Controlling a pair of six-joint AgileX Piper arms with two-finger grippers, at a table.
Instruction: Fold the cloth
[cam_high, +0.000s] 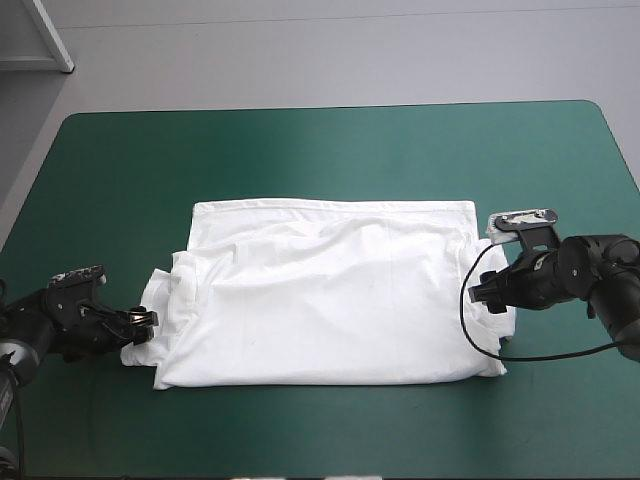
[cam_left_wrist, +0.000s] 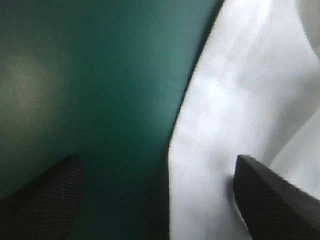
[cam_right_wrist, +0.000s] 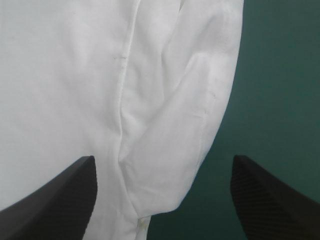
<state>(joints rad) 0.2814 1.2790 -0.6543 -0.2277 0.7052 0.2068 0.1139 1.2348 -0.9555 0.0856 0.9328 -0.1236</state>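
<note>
**Reader:** What does the high view show?

**Robot:** A white T-shirt (cam_high: 330, 290) lies flat and partly folded in the middle of the table, on the teal-green cover (cam_high: 330, 150). Its long edges run from 9 o'clock to 3 o'clock. My left claw (cam_high: 140, 325) lies low at the shirt's 8 o'clock corner, with its tip at the bunched sleeve there. My right claw (cam_high: 485, 292) is at the shirt's 3 o'clock edge, with its tip over the cloth's border.

**Reader:** And the left wrist view?

**Robot:** My left claw (cam_left_wrist: 157, 160) is spread wide and pinches no cloth. A stitched edge of the T-shirt (cam_left_wrist: 240, 90) starts in the gap between my black fingers (cam_left_wrist: 45, 200) and runs ahead toward 12 o'clock. One finger hangs over white cloth, the other over bare teal-green cover (cam_left_wrist: 100, 75). I cannot tell whether either finger touches down.

**Reader:** Then the right wrist view?

**Robot:** My right claw (cam_right_wrist: 164, 157) is spread apart too, and the cloth is not gripped. The T-shirt (cam_right_wrist: 75, 75) reaches from the gap out to 12 o'clock. A seam and a soft rounded fold of it lie between my fingers (cam_right_wrist: 55, 200). One finger is over the shirt, the other over the teal-green cover (cam_right_wrist: 280, 75) just beside the shirt's edge.
</note>
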